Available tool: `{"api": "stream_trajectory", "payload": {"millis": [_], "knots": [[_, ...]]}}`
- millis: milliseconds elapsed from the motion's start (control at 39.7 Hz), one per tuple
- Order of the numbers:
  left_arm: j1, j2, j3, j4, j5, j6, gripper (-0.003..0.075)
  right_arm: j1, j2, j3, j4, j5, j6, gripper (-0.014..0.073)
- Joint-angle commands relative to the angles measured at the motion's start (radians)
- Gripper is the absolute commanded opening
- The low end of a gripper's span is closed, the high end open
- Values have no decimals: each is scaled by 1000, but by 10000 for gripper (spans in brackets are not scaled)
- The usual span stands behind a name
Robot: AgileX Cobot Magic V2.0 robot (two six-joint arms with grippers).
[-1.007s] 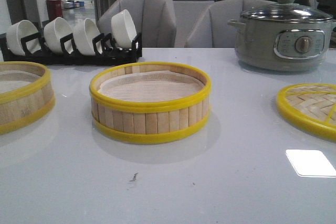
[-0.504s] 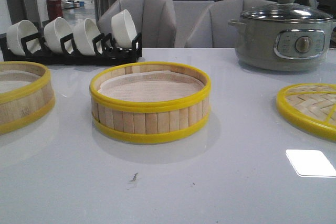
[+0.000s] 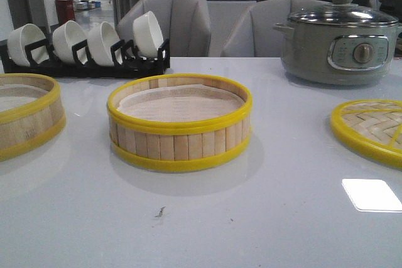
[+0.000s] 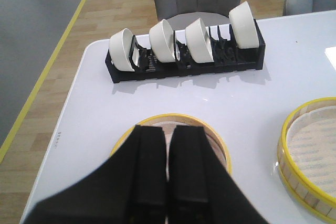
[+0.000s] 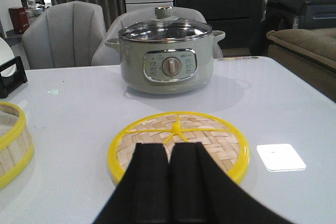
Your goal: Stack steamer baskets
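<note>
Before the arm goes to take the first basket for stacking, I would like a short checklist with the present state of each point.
1. Both baskets separate on the table: ok, center basket and left basket stand apart.
2. Center basket's top is free: ok, only the liner inside.
3. Left gripper empty: ok, fingers closed, hanging over the left basket.
4. Right gripper empty: ok, closed, facing the lid.
5. Grippers open for grasping: not ok.
6. Left basket's full rim visible: cannot tell, cut off in the front view.
</note>
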Motion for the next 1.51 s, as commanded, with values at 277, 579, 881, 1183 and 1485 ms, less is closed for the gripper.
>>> {"api": "stream_trajectory", "payload": {"millis": [277, 579, 881, 1183, 1485], "knots": [[1, 24, -30, -4, -90, -10, 91, 0, -20, -15, -6, -91, -7, 77], [1, 31, -30, -16, -104, -10, 91, 0, -20, -15, -6, -91, -7, 77], [1, 33, -30, -16, -113, -10, 91, 0, -20, -15, -6, -91, -7, 77], [1, 33, -30, -18, -44, -12, 91, 0, -20, -15, -6, -98, -7, 77], [1, 33, -30, -12, -44, -12, 91, 0, -20, -17, -6, -204, -7, 77]]}}
